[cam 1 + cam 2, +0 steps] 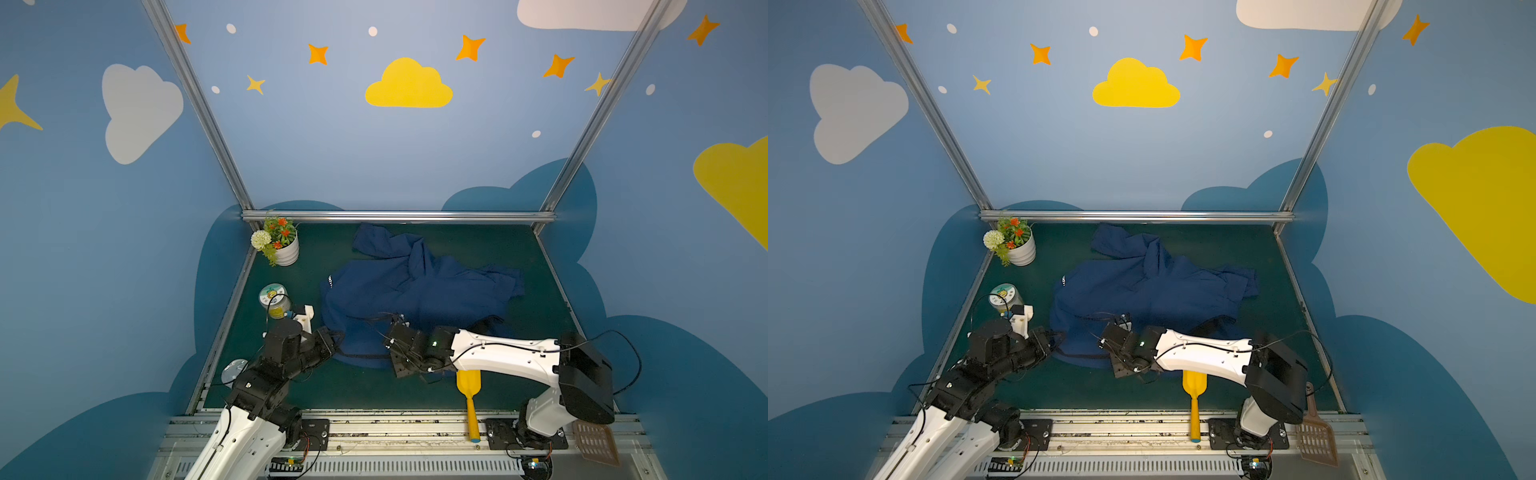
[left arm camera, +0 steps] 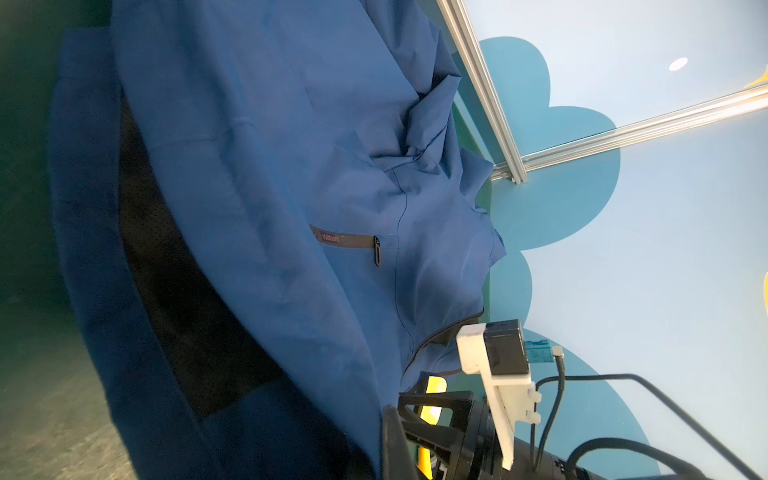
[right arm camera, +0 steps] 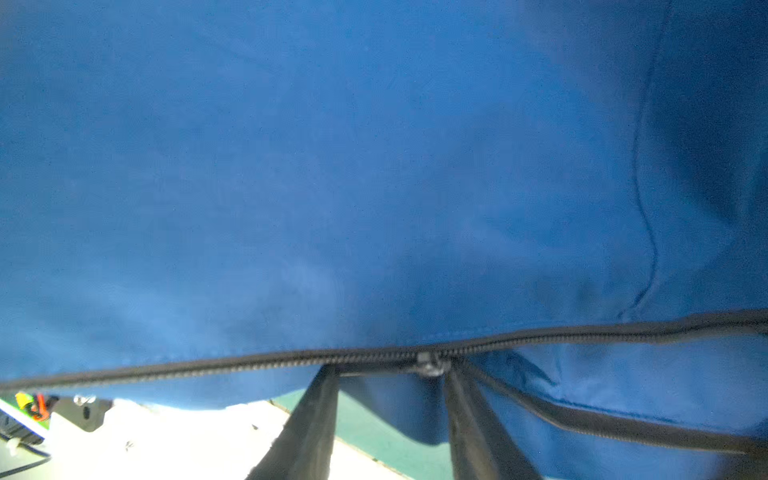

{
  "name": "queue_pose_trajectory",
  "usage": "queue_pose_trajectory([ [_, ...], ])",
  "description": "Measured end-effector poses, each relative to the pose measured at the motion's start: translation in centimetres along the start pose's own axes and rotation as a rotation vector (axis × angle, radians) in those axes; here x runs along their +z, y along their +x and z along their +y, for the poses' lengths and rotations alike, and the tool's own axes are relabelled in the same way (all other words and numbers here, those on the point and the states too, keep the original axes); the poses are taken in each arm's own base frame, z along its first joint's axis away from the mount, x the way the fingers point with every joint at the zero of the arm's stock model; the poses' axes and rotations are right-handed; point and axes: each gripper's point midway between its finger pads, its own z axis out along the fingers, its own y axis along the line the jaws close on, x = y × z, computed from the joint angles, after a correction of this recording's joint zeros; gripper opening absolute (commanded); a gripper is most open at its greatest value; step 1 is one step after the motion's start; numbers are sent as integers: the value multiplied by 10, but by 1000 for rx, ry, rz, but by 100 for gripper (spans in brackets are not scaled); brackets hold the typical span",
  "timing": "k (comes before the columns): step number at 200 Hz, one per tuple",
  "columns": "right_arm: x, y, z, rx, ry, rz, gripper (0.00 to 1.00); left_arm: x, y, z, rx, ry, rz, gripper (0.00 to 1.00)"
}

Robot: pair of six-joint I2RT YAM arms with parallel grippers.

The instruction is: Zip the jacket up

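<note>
Black fingers (image 3: pixel 316 415) of the right gripper (image 3: pixel 388 372) stood partly open, straddling the dark zipper (image 3: pixel 249 362), with its slider (image 3: pixel 430 365) just beside one finger. The jacket (image 1: pixel 415 286), navy with black lining, lay rumpled in the middle of the green table (image 1: pixel 478 245), one sleeve (image 1: pixel 374 243) flung toward the back. The left gripper (image 1: pixel 334 338) was closed at the jacket's near left edge; whether it pinched cloth could not be told.
</note>
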Motion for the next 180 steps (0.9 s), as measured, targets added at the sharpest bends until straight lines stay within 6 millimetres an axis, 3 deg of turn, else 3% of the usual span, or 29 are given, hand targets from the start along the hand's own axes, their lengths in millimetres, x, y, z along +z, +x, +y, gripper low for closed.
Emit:
queue_pose_trajectory([
  [46, -11, -1, -14, 19, 67, -33, 36, 0, 0, 0, 2, -2, -1, 3],
  [92, -31, -12, -21, 41, 68, -115, 24, 3, 2, 2, 0, -15, 13, 3],
  [129, -27, -9, -21, 34, 54, -107, 35, 4, 3, 2, 3, -16, 16, 3],
  [180, -15, -5, -11, 69, -51, -61, 34, 1, 2, 0, 9, -5, 9, 3],
])
